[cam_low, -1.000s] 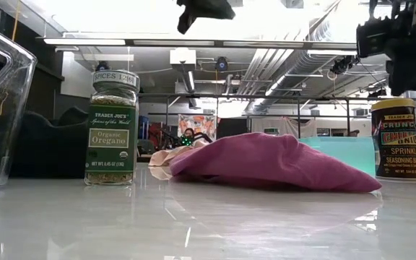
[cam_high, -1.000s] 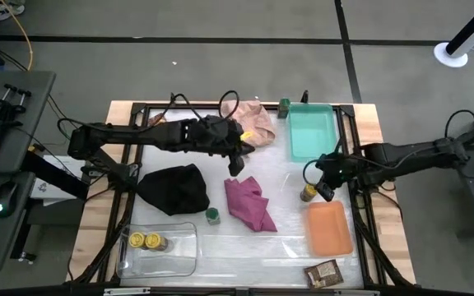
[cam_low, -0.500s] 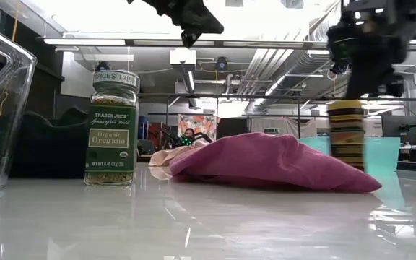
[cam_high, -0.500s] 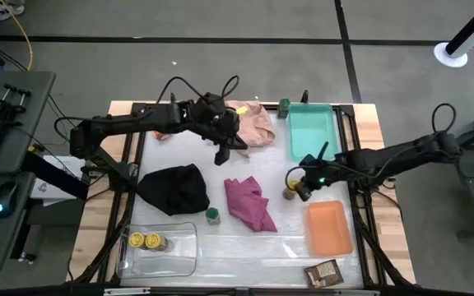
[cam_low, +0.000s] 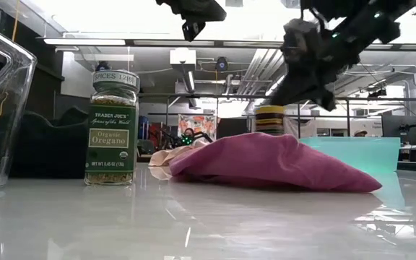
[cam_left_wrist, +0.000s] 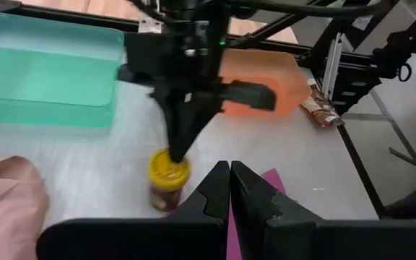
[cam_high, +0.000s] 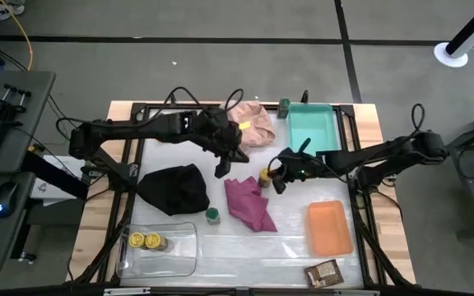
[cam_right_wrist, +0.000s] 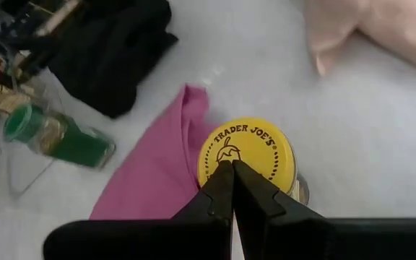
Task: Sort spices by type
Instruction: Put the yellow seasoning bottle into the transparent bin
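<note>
A yellow-lidded jar (cam_high: 265, 176) stands upright on the table by the far right corner of the magenta cloth (cam_high: 249, 203). My right gripper (cam_high: 275, 180) is shut and slants down onto it from the table's right. My left gripper (cam_high: 220, 171) hangs shut above the table, between the pink cloth (cam_high: 252, 125) and the magenta cloth, and holds nothing. A green oregano jar (cam_high: 212, 216) stands near the magenta cloth's left side. Two more yellow-lidded jars (cam_high: 145, 241) sit in the clear tray (cam_high: 171, 256). A brown packet (cam_high: 323, 273) lies at the near right. My right gripper meets the jar at its yellow lid (cam_right_wrist: 266, 148) with its shut fingertips (cam_left_wrist: 181, 148). The fingers slant down from the table's right. The jar stays upright with its base on the table.
A teal tray (cam_high: 313, 131) stands at the far right with a small dark-green jar (cam_high: 284, 107) by its far left corner. An orange tray (cam_high: 329, 228) lies at the near right. A black cloth (cam_high: 174, 187) is heaped at the left.
My right gripper has swept toward the table's left and a little toward the far edge, staying shut. The yellow-lidded jar has slid upright along the table with it, from beside the orange tray to the magenta cloth's far corner. My left gripper has turned at the wrist.
</note>
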Controlling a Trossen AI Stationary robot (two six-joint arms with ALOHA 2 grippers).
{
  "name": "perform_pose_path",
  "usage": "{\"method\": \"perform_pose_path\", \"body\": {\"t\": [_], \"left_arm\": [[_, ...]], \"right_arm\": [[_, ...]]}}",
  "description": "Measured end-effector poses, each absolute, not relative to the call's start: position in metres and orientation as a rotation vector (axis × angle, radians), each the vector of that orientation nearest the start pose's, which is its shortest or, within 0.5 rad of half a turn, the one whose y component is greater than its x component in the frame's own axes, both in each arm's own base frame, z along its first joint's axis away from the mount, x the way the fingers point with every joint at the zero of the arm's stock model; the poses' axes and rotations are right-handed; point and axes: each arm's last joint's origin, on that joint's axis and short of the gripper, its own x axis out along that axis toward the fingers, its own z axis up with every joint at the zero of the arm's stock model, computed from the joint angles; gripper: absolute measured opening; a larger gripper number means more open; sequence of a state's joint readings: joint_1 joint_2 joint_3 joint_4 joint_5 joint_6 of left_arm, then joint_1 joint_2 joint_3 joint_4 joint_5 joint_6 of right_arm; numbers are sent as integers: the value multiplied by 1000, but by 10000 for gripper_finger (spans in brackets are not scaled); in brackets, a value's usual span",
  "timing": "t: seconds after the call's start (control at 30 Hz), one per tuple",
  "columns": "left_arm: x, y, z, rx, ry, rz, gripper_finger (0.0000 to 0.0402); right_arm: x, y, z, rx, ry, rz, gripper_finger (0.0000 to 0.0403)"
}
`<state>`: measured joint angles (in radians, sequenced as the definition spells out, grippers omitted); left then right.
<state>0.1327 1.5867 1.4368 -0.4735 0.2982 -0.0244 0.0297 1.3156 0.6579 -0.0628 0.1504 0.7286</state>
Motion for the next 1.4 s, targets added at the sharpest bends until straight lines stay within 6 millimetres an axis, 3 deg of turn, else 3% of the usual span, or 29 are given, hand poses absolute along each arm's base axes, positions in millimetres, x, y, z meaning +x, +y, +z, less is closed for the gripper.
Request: {"method": "perform_pose_path", "body": {"t": [0.13,0.2,0.37,0.5,0.63,0.83,0.97,1.17,1.4], "left_arm": [[353,22,334,-152,620,-146,0],[353,16,334,-144,620,-155,0],[359,13,332,-136,596,-78,11],[372,18,322,-137,580,-66,61],[384,21,305,-141,606,-62,149],[404,23,272,-124,689,-66,292],[424,25,251,-83,733,-57,348],[445,28,237,16,749,-10,366],[443,31,227,38,827,-7,367]], "right_arm": [[260,-1,203,559,558,-280,0],[254,-1,220,525,502,-249,0],[219,-2,256,441,523,-260,0],[185,-3,284,431,489,-299,0],[155,-3,295,478,461,-313,0],[129,-2,298,518,462,-348,0],[126,-2,296,527,478,-372,0],[131,-2,294,522,500,-379,0],[135,-2,291,516,525,-386,0]]}}
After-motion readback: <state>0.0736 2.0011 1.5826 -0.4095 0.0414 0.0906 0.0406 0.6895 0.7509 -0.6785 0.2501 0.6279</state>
